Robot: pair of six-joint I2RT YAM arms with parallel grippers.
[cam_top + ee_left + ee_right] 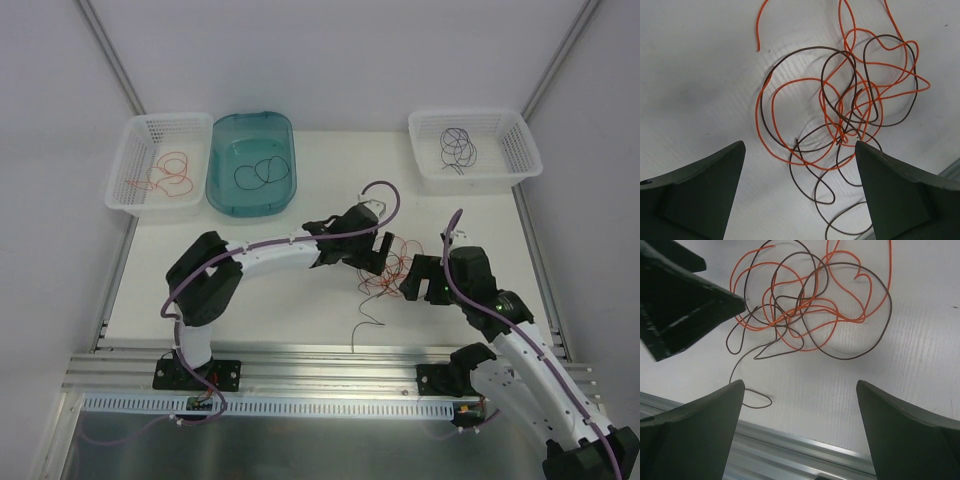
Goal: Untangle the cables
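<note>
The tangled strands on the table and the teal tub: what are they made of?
Tangled strands: probably thin plastic-coated wire, smooth orange and dark brown, holding springy loops. Teal tub: likely glossy translucent plastic, its tinted walls letting light through.

No readable text or markings.

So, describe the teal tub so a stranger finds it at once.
Three containers stand along the far edge of the table. The teal tub is the middle one, beside the left basket. It alone is see-through teal with smooth walls; that basket and the right basket are white mesh.
</note>
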